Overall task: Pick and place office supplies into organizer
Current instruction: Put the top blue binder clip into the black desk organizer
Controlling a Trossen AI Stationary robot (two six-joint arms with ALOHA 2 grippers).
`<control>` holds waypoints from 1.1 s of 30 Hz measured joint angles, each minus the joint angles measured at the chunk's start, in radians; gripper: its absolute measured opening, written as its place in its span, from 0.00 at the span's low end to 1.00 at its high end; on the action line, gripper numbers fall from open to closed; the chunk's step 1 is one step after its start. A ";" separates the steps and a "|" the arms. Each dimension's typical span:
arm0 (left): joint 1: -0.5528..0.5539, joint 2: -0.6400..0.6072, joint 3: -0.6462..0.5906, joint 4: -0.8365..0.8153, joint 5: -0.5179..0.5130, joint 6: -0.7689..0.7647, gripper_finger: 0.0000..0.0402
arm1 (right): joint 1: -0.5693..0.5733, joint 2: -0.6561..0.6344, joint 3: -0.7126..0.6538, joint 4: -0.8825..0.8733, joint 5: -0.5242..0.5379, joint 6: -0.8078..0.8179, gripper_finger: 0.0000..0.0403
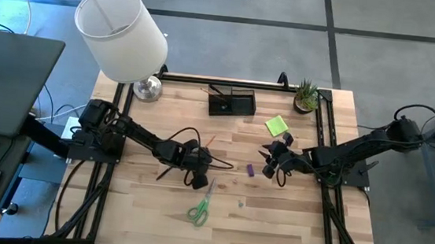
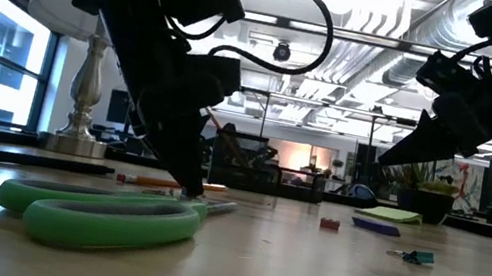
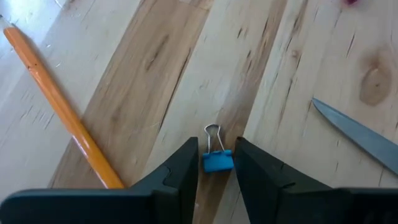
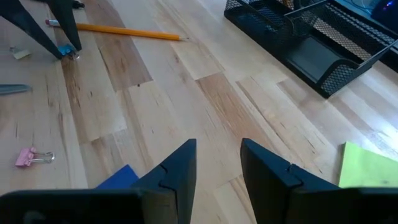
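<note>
My left gripper stands at the table's middle, fingers down on the wood, part open around a small blue binder clip. An orange pencil lies beside it, and the green-handled scissors lie just nearer, one blade in the left wrist view. My right gripper is open and empty above the table, right of the centre. The purple block and a pink clip lie under it. The lime-green sticky pad lies flat near the black organizer at the far edge. My left gripper has the binder clip's blue body between its two fingertips, not yet pinched, coming from above and slanting down. The clip's wire handles stick out ahead of the fingers. The clip is at table level in the right wrist view.
A white-shaded lamp stands at the far left corner and a small potted plant at the far right. Another small clip lies on the near right. Bare wood lies along the near edge.
</note>
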 joint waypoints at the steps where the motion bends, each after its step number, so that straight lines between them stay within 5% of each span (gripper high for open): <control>1: 0.000 0.000 0.000 -0.002 0.000 0.000 0.23 | 0.000 0.000 0.000 0.000 -0.002 0.000 0.29; 13: 0.000 -0.001 -0.001 -0.007 0.011 0.001 0.21 | 0.000 0.000 0.000 0.000 -0.014 -0.003 0.29; 23: 0.000 -0.002 -0.002 -0.013 0.047 0.015 0.03 | 0.000 0.000 0.000 0.000 -0.014 -0.003 0.29; 33: 0.032 0.000 0.122 -0.149 0.028 0.174 0.17 | 0.000 0.000 0.000 0.001 -0.014 -0.007 0.29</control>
